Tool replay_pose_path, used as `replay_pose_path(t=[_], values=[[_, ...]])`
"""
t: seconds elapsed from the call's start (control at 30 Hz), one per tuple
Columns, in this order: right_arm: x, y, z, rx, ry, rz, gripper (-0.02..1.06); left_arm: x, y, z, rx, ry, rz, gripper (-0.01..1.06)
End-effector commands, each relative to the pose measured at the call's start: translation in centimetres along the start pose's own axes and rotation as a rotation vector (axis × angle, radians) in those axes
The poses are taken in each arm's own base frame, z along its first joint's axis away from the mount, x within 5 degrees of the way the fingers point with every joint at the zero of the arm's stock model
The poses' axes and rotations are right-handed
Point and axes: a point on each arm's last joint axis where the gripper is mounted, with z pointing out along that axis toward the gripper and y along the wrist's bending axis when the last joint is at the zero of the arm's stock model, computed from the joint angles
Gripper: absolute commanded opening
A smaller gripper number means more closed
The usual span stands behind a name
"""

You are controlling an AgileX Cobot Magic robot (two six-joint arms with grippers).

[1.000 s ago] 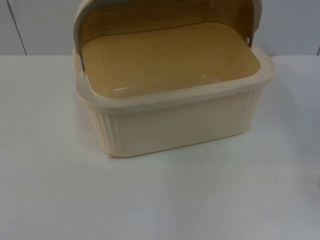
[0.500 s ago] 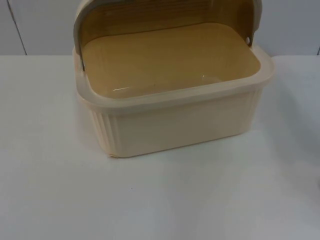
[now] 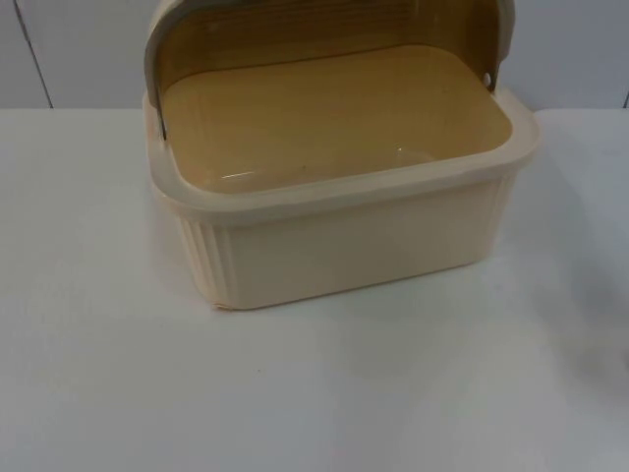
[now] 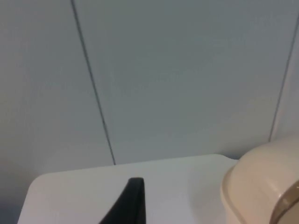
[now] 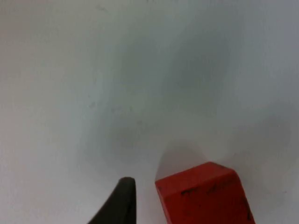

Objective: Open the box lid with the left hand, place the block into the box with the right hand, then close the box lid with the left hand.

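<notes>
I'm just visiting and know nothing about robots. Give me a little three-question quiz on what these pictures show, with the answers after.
1. True or false: the lid of the cream box is closed.
2. What colour is the block lying next to the right gripper's fingertip? A green, B red, C blue.
3. Fill in: the inside of the box holds ____.

Key
1. False: the lid is swung up and back, so the tan interior is open to the top view.
2. B, red. It sits on the white table, close beside the fingertip.
3. Nothing: the block is not in it yet. The left gripper's fingertip waits near the box, facing the grey wall.
</notes>
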Motion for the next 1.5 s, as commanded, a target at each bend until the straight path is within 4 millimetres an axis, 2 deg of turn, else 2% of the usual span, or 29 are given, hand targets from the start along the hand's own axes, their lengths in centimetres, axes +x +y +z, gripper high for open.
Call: replay_pose_path(t=[0.0, 0.2, 0.4, 0.57, 0.67, 1.17, 1.23, 1.27, 1.37, 1.4, 1.43, 1.47], values=[[0.1, 0.2, 0.5, -0.009, 0.012, -0.041, 1.05, -0.2, -0.3, -0.2, 0.011, -0.01, 0.022, 1.04], [1.1, 0.9, 2.7, -0.076, 0.121, -0.117, 1.05, -0.2, -0.7, -0.3, 0.032, -0.012, 0.034, 1.04], [1.7, 1.0, 4.0, -0.093, 0.175, -0.143, 1.05, -0.2, -0.7, -0.3, 0.032, -0.012, 0.034, 1.04], [2.6, -0.5, 5.3, -0.083, 0.225, -0.087, 1.05, -0.2, -0.7, -0.3, 0.032, -0.012, 0.034, 1.04], [2.6, -1.1, 5.4, -0.074, 0.212, -0.078, 1.05, -0.2, -0.7, -0.3, 0.032, -0.012, 0.034, 1.04], [2.5, -1.0, 5.6, -0.094, 0.194, -0.205, 1.04, -0.2, -0.7, -0.3, 0.032, -0.012, 0.034, 1.04], [2.6, -1.0, 5.8, -0.098, 0.202, -0.211, 0.98, -0.2, -0.7, -0.3, 0.032, -0.012, 0.034, 1.04], [2.6, -1.0, 5.8, -0.098, 0.202, -0.211, 0.98, -0.2, -0.7, -0.3, 0.032, -0.012, 0.034, 1.04], [2.7, -0.9, 6.1, -0.101, 0.203, -0.205, 0.54, -0.2, -0.7, -0.3, 0.032, -0.012, 0.034, 1.04], [2.6, -1.0, 6.1, -0.097, 0.19, -0.203, 0.33, -0.2, -0.7, -0.3, 0.032, -0.012, 0.034, 1.04], [2.6, -1.0, 6.1, -0.097, 0.19, -0.203, 0.33, -0.2, -0.7, -0.3, 0.032, -0.012, 0.034, 1.04], [2.6, -0.9, 6.1, -0.098, 0.188, -0.178, 0.13, -0.2, -0.7, -0.3, 0.032, -0.012, 0.034, 1.04]])
